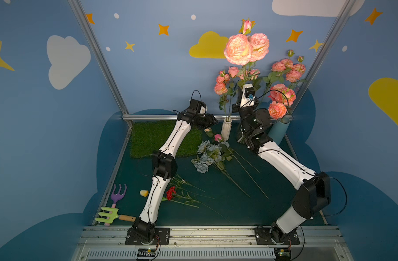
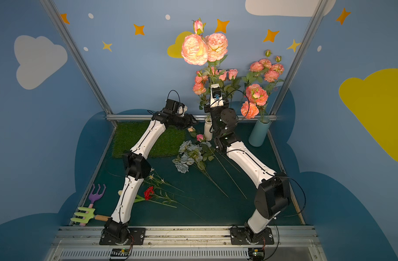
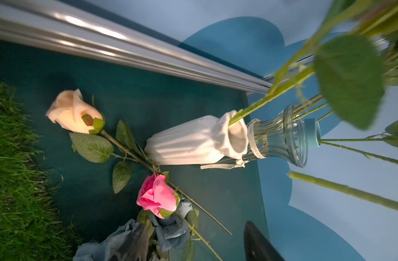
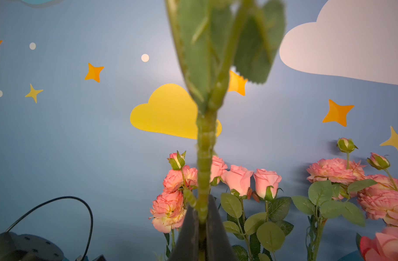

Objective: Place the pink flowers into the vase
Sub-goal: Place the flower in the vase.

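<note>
The right gripper (image 4: pixel 202 203) is seen clenched on the thick green stem (image 4: pixel 204 158) of a pink peony spray (image 1: pixel 245 48). Its two big blooms are carried high above the jaws, while the cut end (image 3: pixel 317 184) hangs free below them, near the rim of the glass vase (image 3: pixel 281 135) and not yet in any mouth. A miss is judged the main danger: the top-heavy blooms could swing the stem in the pinch, the end could be driven onto the glass rim, and the vase tipped. Tangling is also to be feared, since pink roses (image 4: pixel 238 183) already standing in the vases are crowded close beyond the gripper. The white ribbed vase (image 1: pixel 226 130) is set just beside the glass one, though contact cannot be told, and the teal vase (image 1: pixel 279 133) stands past it on the gripper's other side. The left gripper (image 1: pixel 214 120) is held released and empty next to the white vase. Beneath it a pink rosebud (image 3: pixel 157 195), a cream rosebud (image 3: pixel 73 111) and the grey-blue rose bunch (image 1: pixel 206 156) are left lying.
</note>
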You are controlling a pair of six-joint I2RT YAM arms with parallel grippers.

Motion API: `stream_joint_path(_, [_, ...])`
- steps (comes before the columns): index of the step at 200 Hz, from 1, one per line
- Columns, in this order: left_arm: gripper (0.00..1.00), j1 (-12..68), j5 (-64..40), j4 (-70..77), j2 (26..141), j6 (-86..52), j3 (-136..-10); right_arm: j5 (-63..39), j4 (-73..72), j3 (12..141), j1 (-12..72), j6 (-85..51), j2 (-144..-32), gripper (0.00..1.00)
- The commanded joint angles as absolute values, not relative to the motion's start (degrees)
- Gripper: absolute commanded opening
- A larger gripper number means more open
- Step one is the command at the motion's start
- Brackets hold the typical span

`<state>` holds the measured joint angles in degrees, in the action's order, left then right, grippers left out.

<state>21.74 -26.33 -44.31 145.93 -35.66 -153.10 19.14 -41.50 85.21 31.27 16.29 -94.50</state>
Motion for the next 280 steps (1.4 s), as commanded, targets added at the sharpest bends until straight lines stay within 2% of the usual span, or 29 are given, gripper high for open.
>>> stream_joint_path(1, [0.67, 21.5, -33.1, -36.4, 145.2, -37.2, -151.6, 18.7, -44.5, 87.6, 30.7, 17.1, -95.4, 0.0])
stream_joint_path(71, [0.7, 21.5, -39.5, -25.2, 149.8, -41.9, -152.4, 16.8, -44.9, 89.3, 28.5, 15.1, -99.0, 0.0])
stream_joint_path(118, [0.82, 21.5, -40.7, -21.2, 152.7, -42.8, -152.9, 16.0, -44.7, 90.0, 27.1, 12.6, -101.0, 0.0])
stream_joint_path(206, [0.92, 21.3, -36.2, -19.5, 155.0, -41.4, -154.2, 13.9, -43.9, 89.7, 25.5, 8.6, -102.9, 0.0])
stream_joint_path(280, [0.95, 21.1, -34.8, -19.9, 154.8, -41.2, -154.2, 13.8, -44.8, 89.3, 25.5, 8.4, -106.2, 0.0])
